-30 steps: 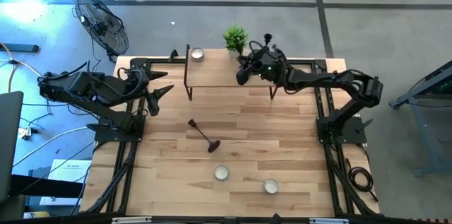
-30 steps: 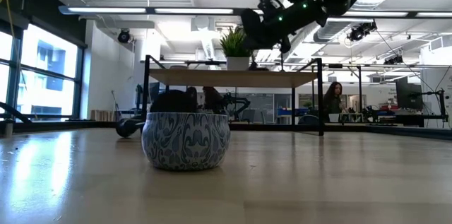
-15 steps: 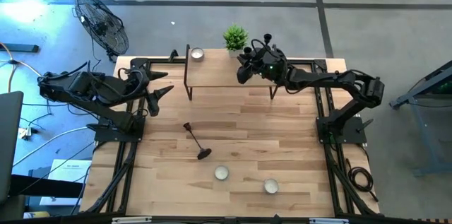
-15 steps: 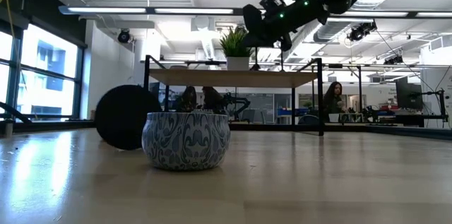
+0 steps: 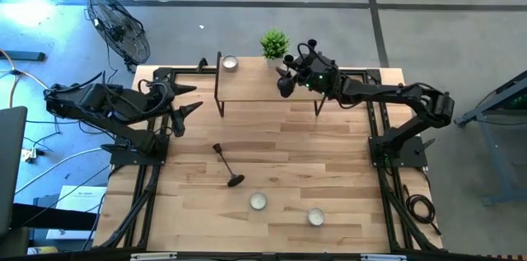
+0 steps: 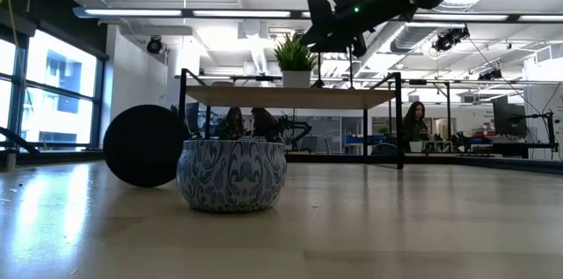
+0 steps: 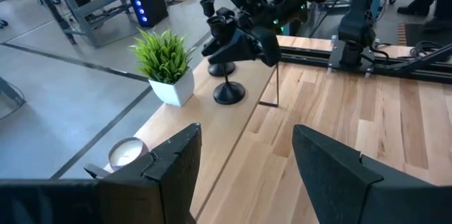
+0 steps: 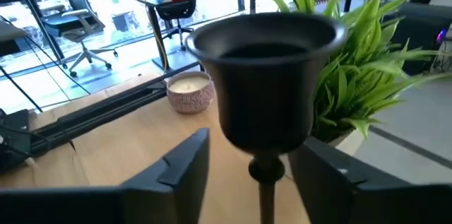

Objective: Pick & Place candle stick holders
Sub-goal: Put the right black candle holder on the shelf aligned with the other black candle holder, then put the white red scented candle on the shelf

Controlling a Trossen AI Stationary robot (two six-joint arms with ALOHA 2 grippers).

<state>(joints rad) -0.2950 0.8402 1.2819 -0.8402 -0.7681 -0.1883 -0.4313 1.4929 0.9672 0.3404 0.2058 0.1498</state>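
Observation:
Two black candle stick holders stand on their round bases on the raised shelf point(image 5: 251, 84), next to the plant. My right gripper point(image 8: 254, 143) is open. Its fingers stand on either side of the nearer holder's stem point(image 8: 265, 185), just under the cup point(image 8: 265, 75), with a gap on each side. In the left wrist view that holder's base point(image 7: 228, 95) rests on the shelf and the other holder point(image 7: 212, 37) stands behind it. A third holder point(image 5: 225, 165) lies on its side on the table. My left gripper point(image 7: 244, 174) waits open at the table's left point(image 5: 185, 109).
A green potted plant point(image 5: 274, 44) and a white tealight point(image 5: 229, 62) share the shelf. Two more tealights point(image 5: 258, 202) point(image 5: 315, 216) sit near the table's front edge. One of them, in a patterned cup point(image 6: 231, 173), fills the low view. A fan point(image 5: 119, 26) stands off the table, far left.
The holder lying on the table has rolled. Its round base has swung toward the table's near left while its cup end has stayed almost in place. In the low view the base now shows as a large black disc behind the patterned tealight.

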